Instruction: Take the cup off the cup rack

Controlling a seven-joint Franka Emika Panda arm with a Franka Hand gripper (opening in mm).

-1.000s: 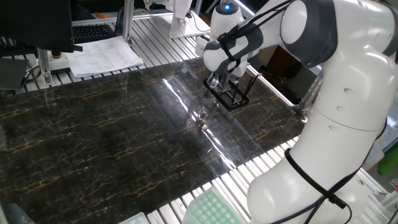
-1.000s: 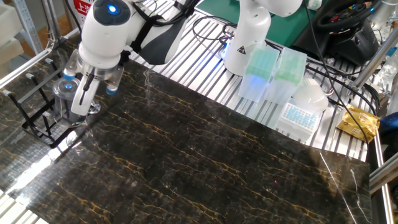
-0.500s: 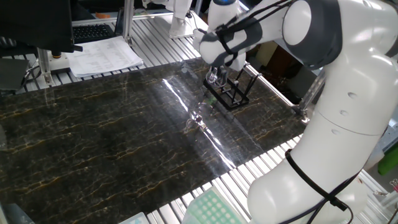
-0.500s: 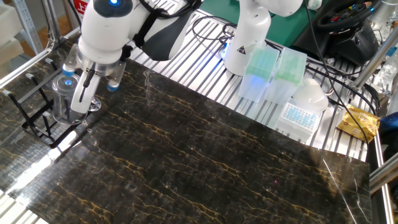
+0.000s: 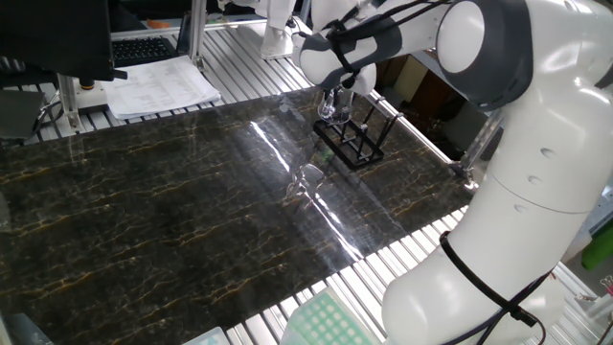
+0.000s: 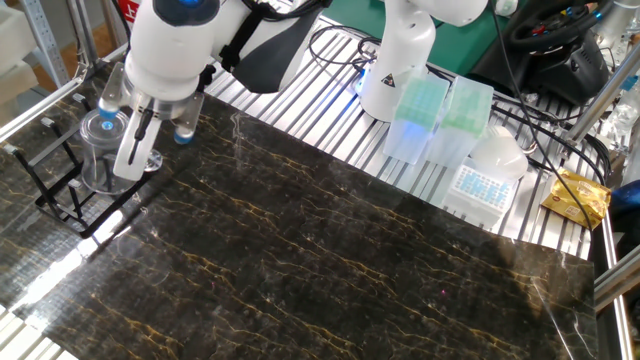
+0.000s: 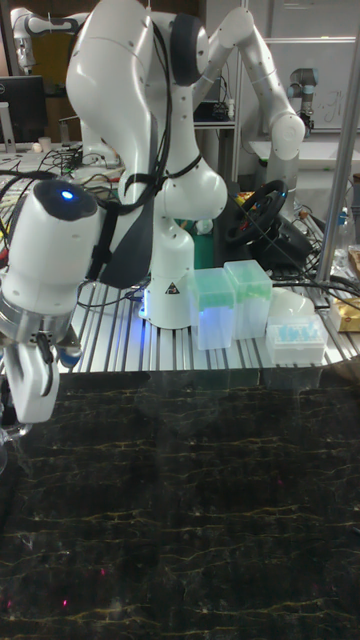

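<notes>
My gripper (image 6: 118,150) at the frame's left edge, jaws clamped on the cup (image 6: 100,155), seemingly lifted above the cup rack (image 6: 62,190), pipette-tip boxes (image 6: 440,115) upper right, printed papers (image 5: 163,86) upper left in another view, writing unreadable.

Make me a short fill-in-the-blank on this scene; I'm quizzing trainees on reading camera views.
1. The gripper is closed on a clear glass ____.
2. The cup rack is made of thin wire coloured ____.
3. The tabletop has a dark ____ pattern with gold veins.
4. In the other fixed view, the light on the robot's wrist glows ____.

Missing words: cup; black; marble; blue
</notes>
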